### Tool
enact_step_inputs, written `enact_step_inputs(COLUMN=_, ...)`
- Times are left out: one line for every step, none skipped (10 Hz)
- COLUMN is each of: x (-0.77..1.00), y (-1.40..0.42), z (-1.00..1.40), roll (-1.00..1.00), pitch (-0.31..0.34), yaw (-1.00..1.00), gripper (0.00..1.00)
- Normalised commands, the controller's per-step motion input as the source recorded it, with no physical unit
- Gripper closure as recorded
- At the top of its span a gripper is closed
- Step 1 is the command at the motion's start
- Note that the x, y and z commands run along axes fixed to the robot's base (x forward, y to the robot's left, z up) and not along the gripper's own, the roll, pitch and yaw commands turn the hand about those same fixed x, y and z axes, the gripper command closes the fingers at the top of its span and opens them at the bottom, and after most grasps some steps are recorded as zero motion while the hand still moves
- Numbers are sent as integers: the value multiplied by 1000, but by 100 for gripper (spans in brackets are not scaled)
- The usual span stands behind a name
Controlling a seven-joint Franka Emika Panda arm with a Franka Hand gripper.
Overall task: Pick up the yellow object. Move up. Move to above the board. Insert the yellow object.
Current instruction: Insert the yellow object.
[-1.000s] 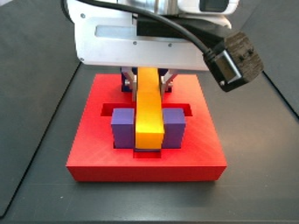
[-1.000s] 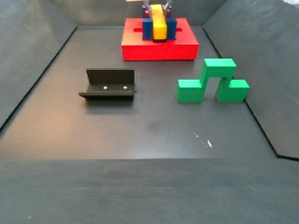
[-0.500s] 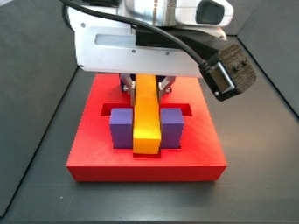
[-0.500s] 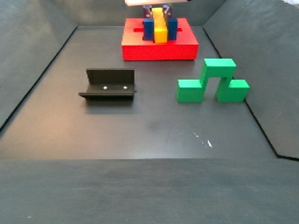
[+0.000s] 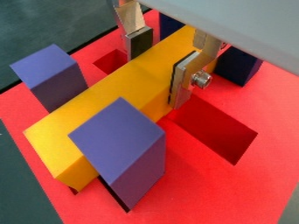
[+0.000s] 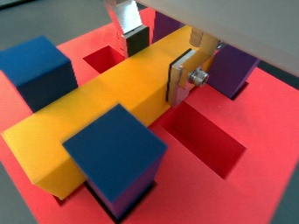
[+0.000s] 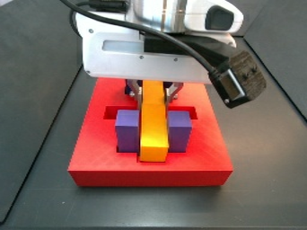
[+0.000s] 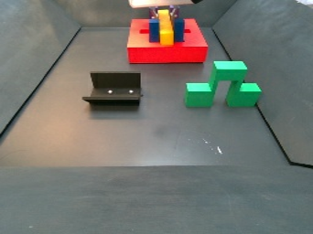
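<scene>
The yellow object (image 5: 111,101), a long yellow-orange bar, lies low on the red board (image 5: 239,188) between two purple posts (image 5: 122,149). The bar runs lengthwise along a slot. It shows in both wrist views (image 6: 105,105) and both side views (image 7: 153,126) (image 8: 164,30). My gripper (image 5: 158,77) stands over the bar's far half, with a silver finger against each long side, shut on it. The gripper also shows in a wrist view (image 6: 156,74) and a side view (image 7: 150,88). The board (image 8: 166,53) sits at the far end of the floor. The gripper body hides the bar's far end.
A green stepped block (image 8: 224,84) stands on the dark floor to the right. The fixture (image 8: 113,89) stands to the left. Open recessed slots (image 5: 216,131) lie beside the bar. Dark sloping walls ring the floor.
My gripper has moved down with the bar. The bar has sunk lower between the posts onto the board.
</scene>
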Motion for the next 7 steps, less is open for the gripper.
enact_step_inputs(x=134, y=-29, z=-106, roll=61, pitch=0, yaw=-71, gripper=100)
enact_step_inputs(x=94, y=0, z=-103, roll=91, pitch=0, yaw=-86, gripper=100)
enact_step_inputs(x=0, y=0, z=-266, roll=114, pitch=0, yaw=-109, gripper=100)
enact_step_inputs(x=0, y=0, z=-554, roll=91, pitch=-114, yaw=-89, gripper=100)
enact_step_inputs(x=0, y=0, z=-626, roll=84, pitch=-163, yaw=-83, gripper=100)
enact_step_inputs(x=0, y=0, z=-443, roll=71, pitch=-107, yaw=-26, gripper=100)
enact_step_inputs(x=0, y=0, z=0, roll=9, pitch=0, yaw=0, gripper=100)
